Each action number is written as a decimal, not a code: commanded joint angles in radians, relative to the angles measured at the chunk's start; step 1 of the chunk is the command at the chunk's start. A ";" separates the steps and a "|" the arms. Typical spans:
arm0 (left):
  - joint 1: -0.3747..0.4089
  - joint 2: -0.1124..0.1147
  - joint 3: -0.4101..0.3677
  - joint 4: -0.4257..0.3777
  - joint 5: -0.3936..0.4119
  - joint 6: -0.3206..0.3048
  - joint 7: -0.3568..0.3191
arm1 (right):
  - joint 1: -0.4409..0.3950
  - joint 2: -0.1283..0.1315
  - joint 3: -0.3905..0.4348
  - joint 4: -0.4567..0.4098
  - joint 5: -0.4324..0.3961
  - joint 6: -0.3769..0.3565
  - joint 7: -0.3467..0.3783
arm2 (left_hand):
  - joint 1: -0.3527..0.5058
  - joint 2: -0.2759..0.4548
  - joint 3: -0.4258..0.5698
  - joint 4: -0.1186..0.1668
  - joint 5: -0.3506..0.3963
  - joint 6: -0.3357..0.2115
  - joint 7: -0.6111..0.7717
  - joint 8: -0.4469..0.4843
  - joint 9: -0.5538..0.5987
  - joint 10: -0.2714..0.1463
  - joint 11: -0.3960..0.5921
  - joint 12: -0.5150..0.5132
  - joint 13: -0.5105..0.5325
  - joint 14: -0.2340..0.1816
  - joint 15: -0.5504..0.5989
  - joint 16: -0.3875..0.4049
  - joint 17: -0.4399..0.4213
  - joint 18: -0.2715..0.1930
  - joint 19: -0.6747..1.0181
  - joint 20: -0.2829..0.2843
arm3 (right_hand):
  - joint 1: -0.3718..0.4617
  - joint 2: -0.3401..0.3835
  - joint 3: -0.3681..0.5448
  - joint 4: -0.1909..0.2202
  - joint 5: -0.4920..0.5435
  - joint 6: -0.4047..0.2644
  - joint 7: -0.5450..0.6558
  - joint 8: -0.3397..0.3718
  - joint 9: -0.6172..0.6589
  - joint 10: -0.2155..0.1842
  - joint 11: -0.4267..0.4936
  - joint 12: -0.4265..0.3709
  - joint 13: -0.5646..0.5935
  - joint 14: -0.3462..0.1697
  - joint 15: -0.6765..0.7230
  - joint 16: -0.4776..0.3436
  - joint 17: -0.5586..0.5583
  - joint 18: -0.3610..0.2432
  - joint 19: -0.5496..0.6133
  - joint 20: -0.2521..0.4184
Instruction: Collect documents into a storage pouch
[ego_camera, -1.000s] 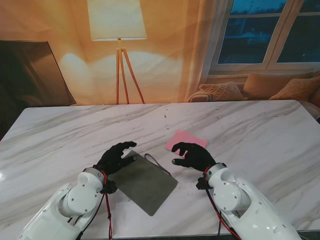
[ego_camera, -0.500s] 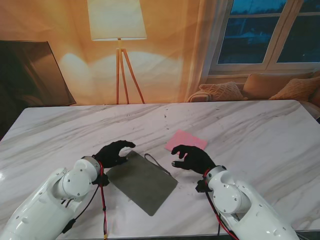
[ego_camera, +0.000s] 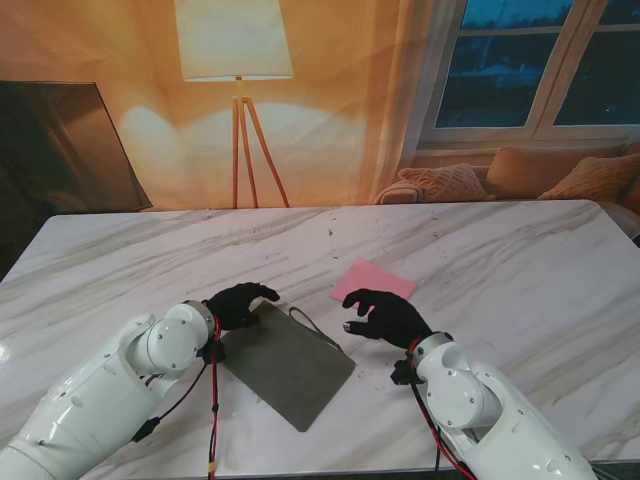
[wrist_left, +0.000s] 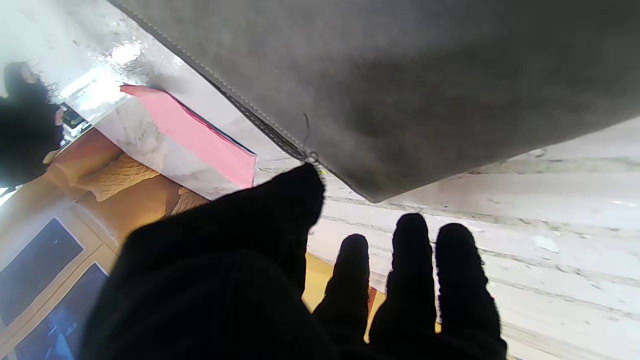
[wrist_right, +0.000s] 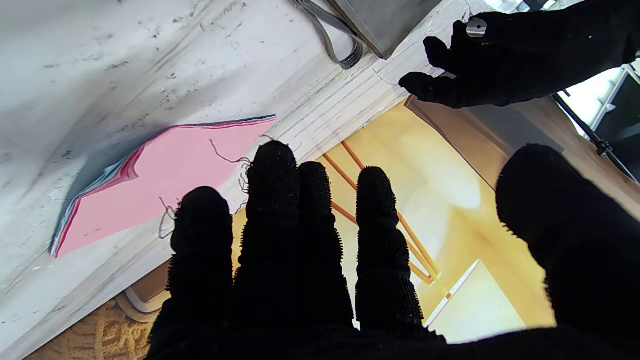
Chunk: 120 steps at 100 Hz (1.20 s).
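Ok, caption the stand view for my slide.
Both open hands hover: left hand over grey pouch, right hand beside pink documents.

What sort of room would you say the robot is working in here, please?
Probably a living room: a tripod floor lamp by the curtain, a cushioned sofa under the window, and a marble table.

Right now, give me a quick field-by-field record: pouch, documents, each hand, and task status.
pouch: grey pouch lying flat on the marble table, strap loop on its right side
documents: pink stack, flat on the table, to the right of the pouch and farther from me; outside it
left hand: left hand at the pouch's far left corner, fingers apart, holding nothing
right hand: right hand just nearer to me than the pink stack, fingers spread, holding nothing
status: nothing collected yet
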 joint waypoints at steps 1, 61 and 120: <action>-0.018 -0.017 0.014 0.028 0.016 -0.012 0.014 | -0.006 -0.003 0.003 0.003 0.001 -0.004 0.007 | -0.016 -0.037 0.041 -0.009 -0.026 -0.001 0.012 -0.009 -0.037 0.031 0.024 0.059 -0.050 0.013 0.088 0.075 -0.006 -0.058 0.150 0.068 | 0.012 -0.005 0.020 -0.004 -0.010 -0.004 0.007 -0.006 -0.014 -0.007 0.008 -0.002 0.019 -0.006 0.003 -0.009 0.005 -0.001 0.001 -0.014; -0.134 -0.035 0.117 0.154 -0.061 -0.009 -0.027 | -0.010 -0.005 0.006 0.005 0.007 -0.013 0.002 | -0.192 0.056 -0.255 -0.005 0.029 0.152 -0.172 -0.062 -0.071 -0.003 -0.123 0.015 -0.107 -0.031 -0.272 -0.109 -0.035 0.021 -0.580 0.040 | 0.005 0.014 0.018 -0.002 -0.005 -0.008 0.017 -0.008 -0.011 -0.009 0.017 -0.003 0.022 -0.010 0.011 -0.009 0.010 -0.004 0.012 -0.019; -0.248 -0.032 0.246 0.254 -0.030 -0.064 -0.081 | -0.010 -0.005 -0.003 0.001 0.016 -0.008 0.006 | -0.187 -0.007 -0.148 -0.005 -0.129 0.049 -0.152 -0.029 -0.088 0.012 -0.181 -0.026 -0.083 0.019 -0.323 -0.179 -0.015 0.080 -0.658 0.069 | 0.005 0.020 0.019 0.000 0.005 -0.008 0.023 -0.011 -0.007 -0.007 0.021 -0.004 0.024 -0.009 0.014 -0.010 0.008 -0.004 0.014 -0.022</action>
